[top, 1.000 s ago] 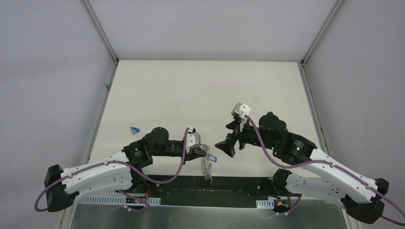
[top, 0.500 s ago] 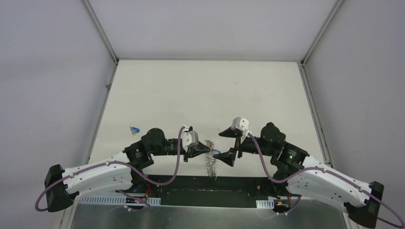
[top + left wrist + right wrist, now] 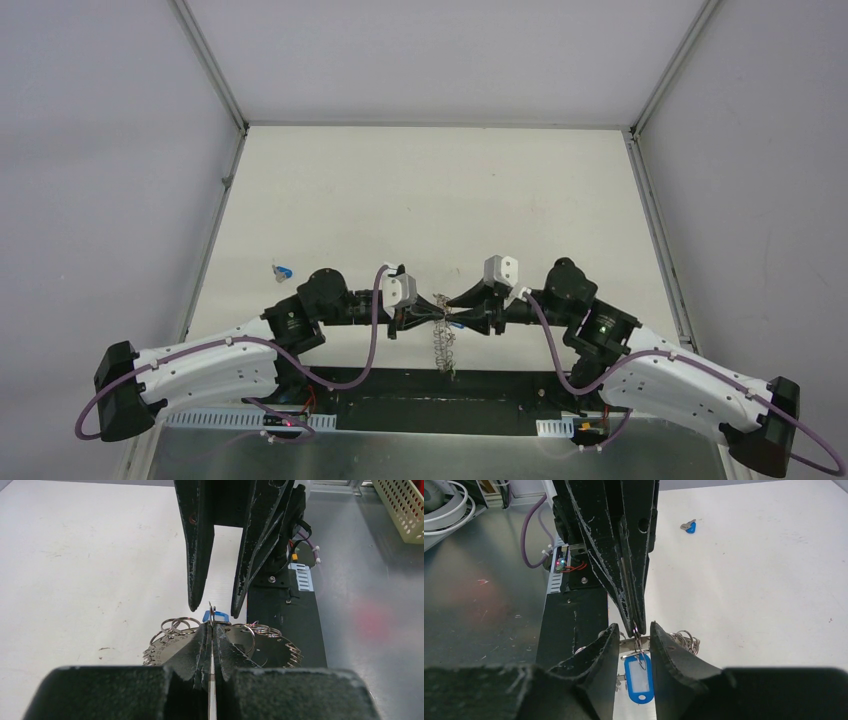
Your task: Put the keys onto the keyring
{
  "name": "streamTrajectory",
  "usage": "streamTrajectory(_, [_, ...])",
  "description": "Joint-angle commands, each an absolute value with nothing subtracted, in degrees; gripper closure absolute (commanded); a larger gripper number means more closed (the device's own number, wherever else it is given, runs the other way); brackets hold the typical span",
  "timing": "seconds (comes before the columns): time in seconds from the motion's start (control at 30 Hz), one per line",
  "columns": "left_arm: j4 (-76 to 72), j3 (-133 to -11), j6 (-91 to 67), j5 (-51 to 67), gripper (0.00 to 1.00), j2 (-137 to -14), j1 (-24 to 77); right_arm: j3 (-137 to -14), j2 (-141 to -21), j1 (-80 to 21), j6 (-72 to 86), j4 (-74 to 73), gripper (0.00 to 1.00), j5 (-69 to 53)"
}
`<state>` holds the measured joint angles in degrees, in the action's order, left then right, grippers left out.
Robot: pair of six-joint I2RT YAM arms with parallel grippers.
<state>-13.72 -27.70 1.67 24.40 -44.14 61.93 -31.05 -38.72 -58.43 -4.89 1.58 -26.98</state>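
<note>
Two claws meet tip to tip in the top view, well above the near edge of the counter (image 3: pixel 420 190). The left claw (image 3: pixel 428 314) points right and the right claw (image 3: pixel 468 312) points left, so their long axes run in one line. The keyring (image 3: pixel 443 350) dangles beneath the meeting point. A loose blue key (image 3: pixel 284 271) lies on the counter well apart, far nearer the left arm.

The left wrist view shows the left claw (image 3: pixel 212 630) pressed together, pinching a thin wire loop of the keyring (image 3: pixel 272 647) edge-on. The ring's body fans out below. The right claw (image 3: pixel 215 609) faces it, spread, with a finger on each side of that loop. A blue tag (image 3: pixel 220 616) peeks out just behind.

In the right wrist view, the right claw (image 3: pixel 634 627) stands parted and straddles the pinched loop without gripping it. The blue tag (image 3: pixel 638 677) hangs just below, between its fingers. Any closing should therefore come squarely across the loop's flat faces, I judge.
</note>
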Motion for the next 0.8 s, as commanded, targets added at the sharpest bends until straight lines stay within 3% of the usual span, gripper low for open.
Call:
streamTrajectory(0.0, [-20.33,-28.21,0.88,25.33,1.00,-43.78,62.47,-30.67,-38.76,-58.54,-5.78,4.83,0.69,-29.18])
streamTrajectory(0.23, [-20.34,-28.21,0.79,25.32,1.00,-43.47,62.42,-29.27,-37.40,-58.54,-6.52,3.61,0.74,-27.60])
streamTrajectory(0.73, [-20.37,-28.56,0.70,25.70,1.00,-43.79,62.42,-29.16,-36.22,-58.54,-6.51,4.20,0.74,-27.60])
streamTrajectory(0.77, [-20.37,-28.56,0.70,25.79,1.00,-43.79,62.48,-29.22,-36.49,-58.54,-6.58,4.44,0.82,-27.33])
